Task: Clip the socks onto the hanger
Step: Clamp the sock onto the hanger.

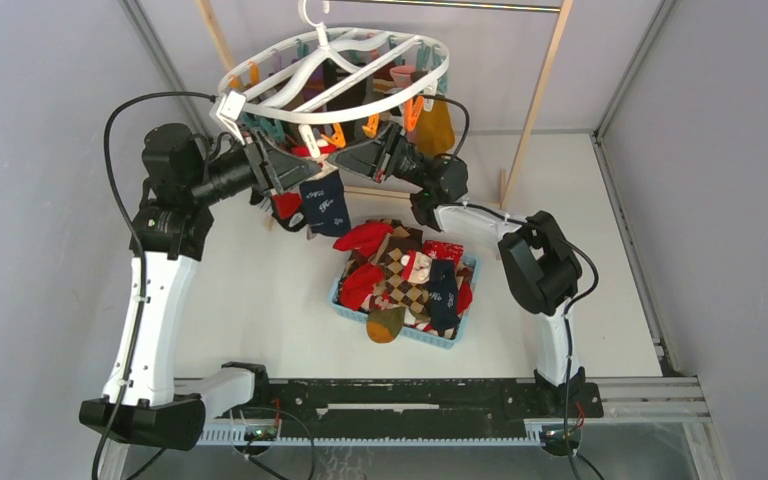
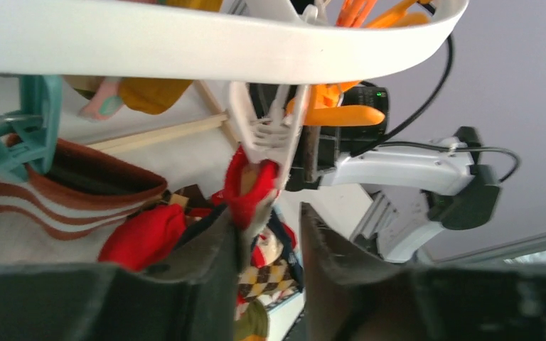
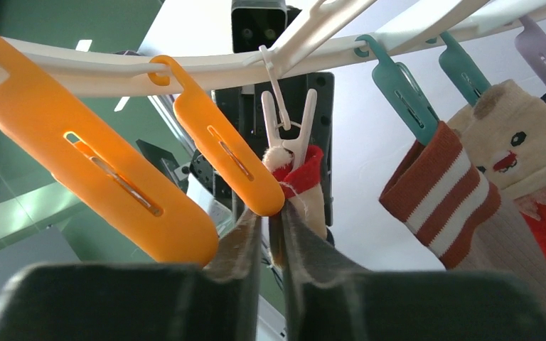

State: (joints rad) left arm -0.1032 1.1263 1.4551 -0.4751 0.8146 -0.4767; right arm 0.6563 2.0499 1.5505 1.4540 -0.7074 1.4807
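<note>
Left hand (image 2: 269, 213) partly open, clear gap between fingers (image 2: 206, 277). Red Santa top of navy sock (image 2: 250, 188) down in that gap, lying against one finger, apart from the other, not squeezed. Same navy sock pinched above by white clip (image 2: 266, 131) dangling from hanger (image 2: 206, 50) rim.

Right hand (image 3: 270, 217) nearly shut, only a thin slit between fingers. Lower tip of orange clip (image 3: 227, 160) right at the slit; cannot tell if gripped or just in front.

Both hands raised under near side of hanger, facing each other, navy sock between them. Its navy part with white print hanging just beside left hand. Striped sock (image 3: 441, 192) and cream face sock (image 3: 505, 142) held by teal clips (image 3: 402, 89) further along the rim. Mustard sock (image 1: 437, 125) hanging on right side of ring.

Hanger hooked on rod (image 1: 440, 5) above far edge of surface (image 1: 260, 300). Rest of socks (image 1: 400, 270) heaped in blue basket (image 1: 430, 338) at middle of surface, slightly toward near edge.
</note>
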